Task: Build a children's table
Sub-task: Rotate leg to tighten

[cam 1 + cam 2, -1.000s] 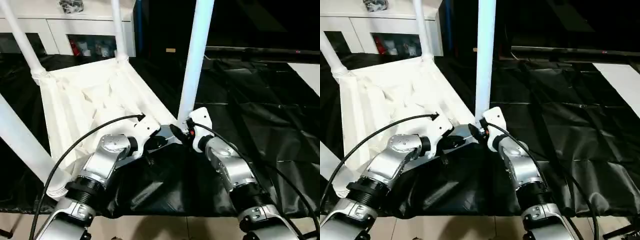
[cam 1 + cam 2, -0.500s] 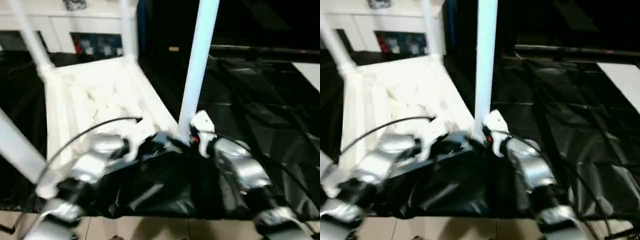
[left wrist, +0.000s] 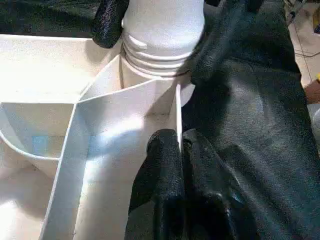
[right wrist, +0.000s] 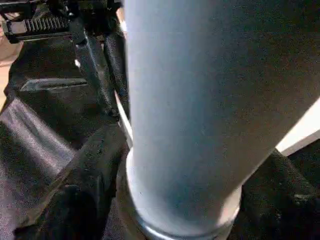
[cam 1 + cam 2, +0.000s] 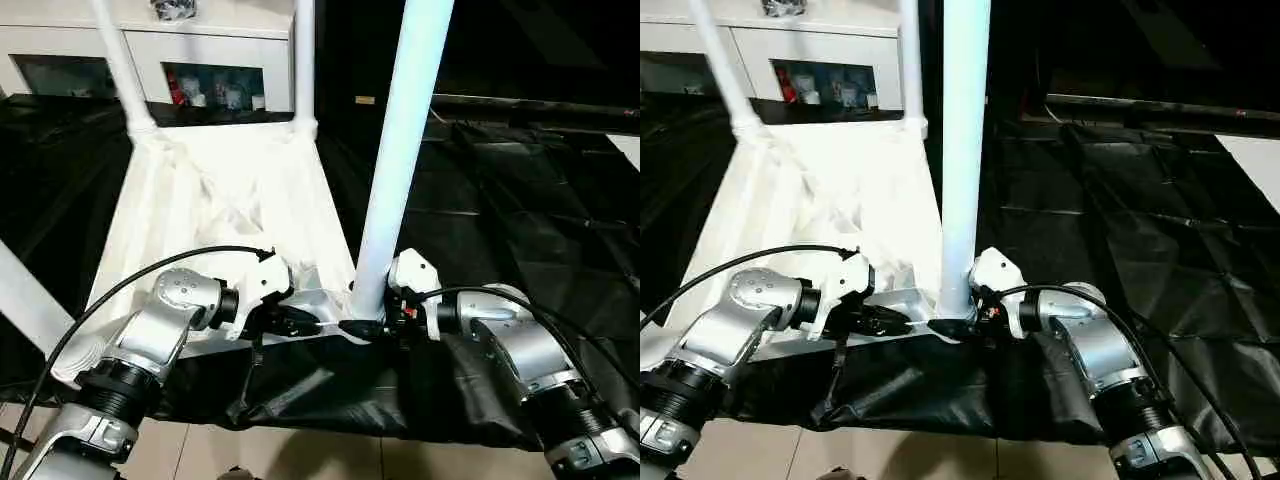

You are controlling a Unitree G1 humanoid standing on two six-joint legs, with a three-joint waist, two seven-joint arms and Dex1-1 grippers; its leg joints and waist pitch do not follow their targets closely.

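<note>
Lying upside down on a black sheet (image 5: 520,210), the table (image 5: 230,200) is seen with its legs pointing up, their tops cut off. No writing can be read anywhere. The nearest leg (image 5: 400,160) is straddled at its base by the right gripper (image 5: 372,322), fingers apart around it. The left gripper (image 3: 181,150) is clenched on the table's thin rim beside that corner.

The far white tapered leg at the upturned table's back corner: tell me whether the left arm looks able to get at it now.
Probably not without letting go: the left gripper is pinched shut on the near rim of the white plastic table top, and the far white leg stands across the whole top.
</note>
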